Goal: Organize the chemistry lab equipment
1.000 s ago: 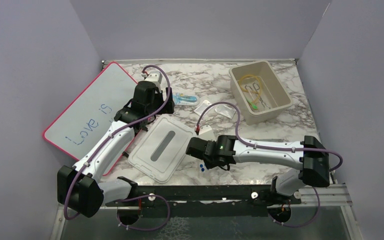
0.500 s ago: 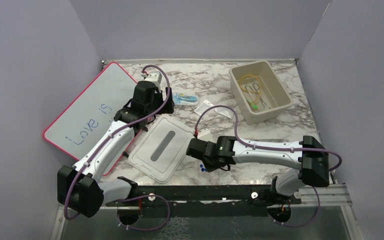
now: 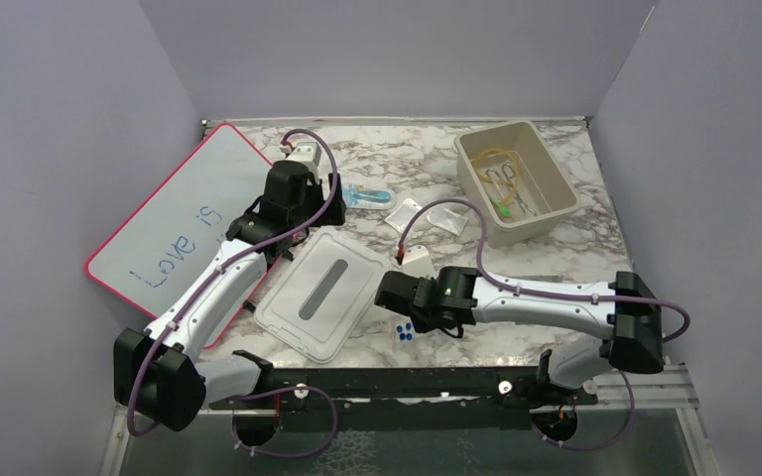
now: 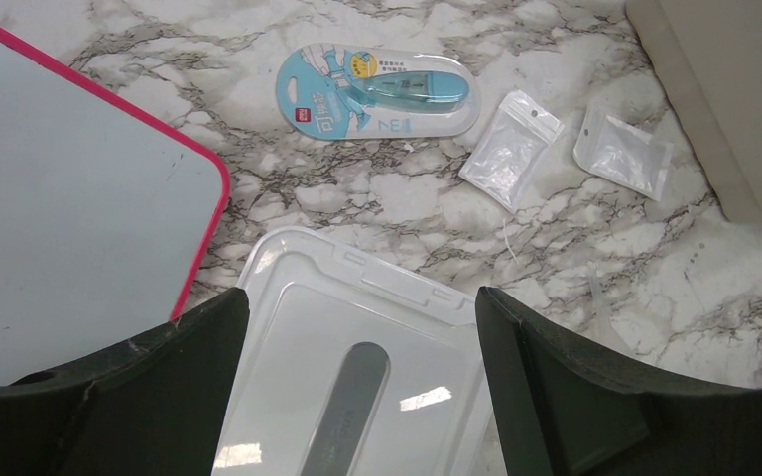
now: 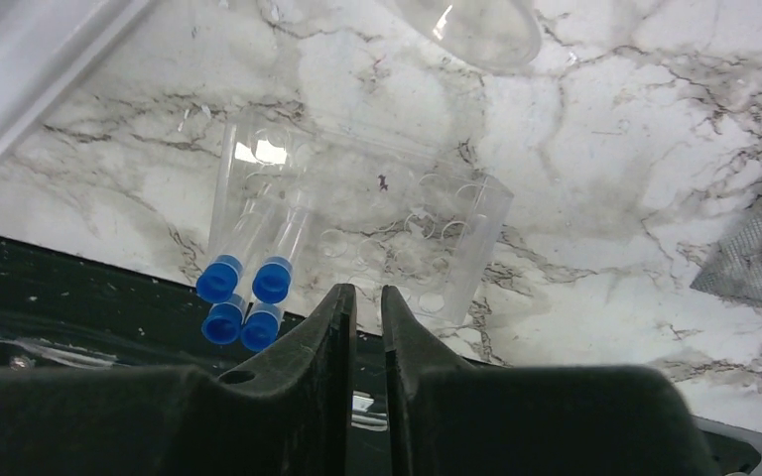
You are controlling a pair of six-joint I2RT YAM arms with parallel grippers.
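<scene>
Two arms are in play: on the left, the left pincer (image 4: 362,302) hangs spread wide over the clear lid (image 4: 397,397). At centre, the right pincer (image 5: 365,293) is pressed almost shut just above a clear rack (image 5: 387,223) of blue-capped tubes (image 5: 243,293); whether it nips the plastic, I can't tell. The tubes stand upright, caps hard by the surface's (image 5: 605,149) near edge, so there's little room there. Far right sits the beige bin (image 3: 559,171), with open marble between.

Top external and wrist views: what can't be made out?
Beige bin contents, top external: too small to name all, just tubing, scissors and something green.
Whiteboard text past "Love is", top external: under left arm.
Clear lid, left wrist: cut by bottom edge, left gripper.
Tube rack, right wrist: near edge behind right gripper.
</scene>
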